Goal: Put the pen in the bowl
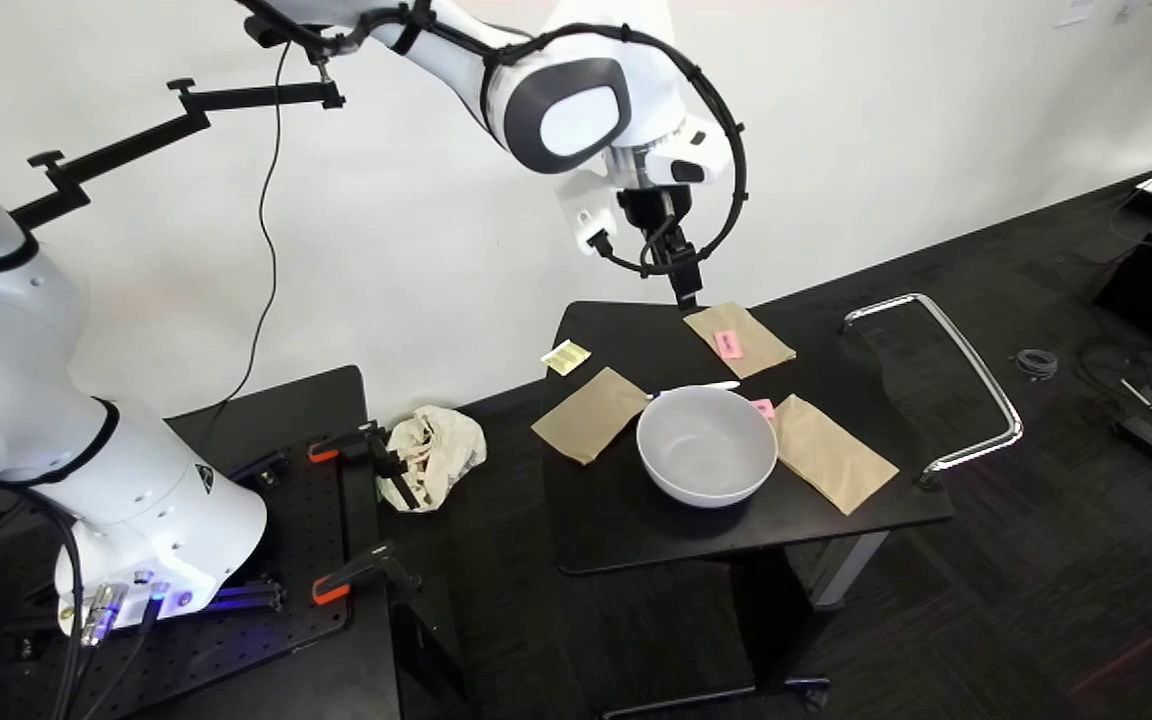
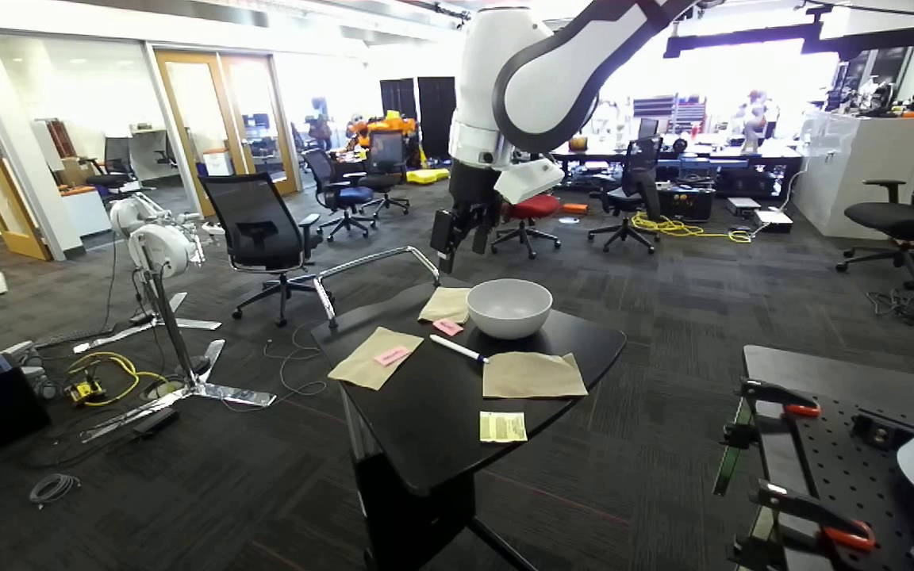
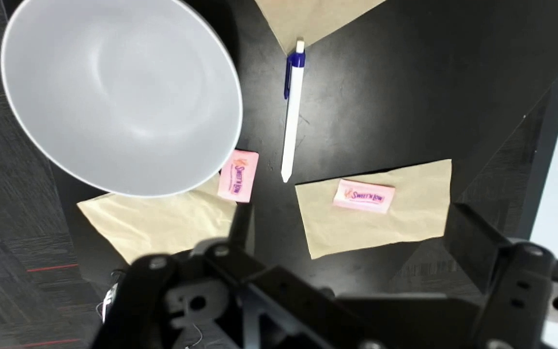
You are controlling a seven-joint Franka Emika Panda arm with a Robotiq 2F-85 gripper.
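The pen is a white stick with a blue clip (image 3: pixel 293 116). It lies on the black table next to the bowl and also shows in both exterior views (image 1: pixel 721 386) (image 2: pixel 457 347). Its clip end touches or overlaps a tan sheet's corner. The round light-grey bowl (image 3: pixel 148 72) stands upright and empty; it shows in both exterior views (image 1: pixel 706 445) (image 2: pixel 508 317). My gripper (image 3: pixel 351 213) is open with nothing between its fingers. It hangs above the table, over a tan sheet, off the pen's tip end, and shows in both exterior views (image 1: pixel 686 298) (image 2: pixel 463 255).
Tan paper sheets (image 1: pixel 591 415) (image 1: pixel 761 345) (image 1: pixel 836 460) lie around the bowl on the table (image 1: pixel 616 530). Pink packets (image 3: pixel 364 196) (image 3: pixel 239 175) lie on or by them. A yellow packet (image 2: pixel 503 427) lies near the table's edge. A chrome rail (image 1: pixel 976 370) sticks out from the table's side.
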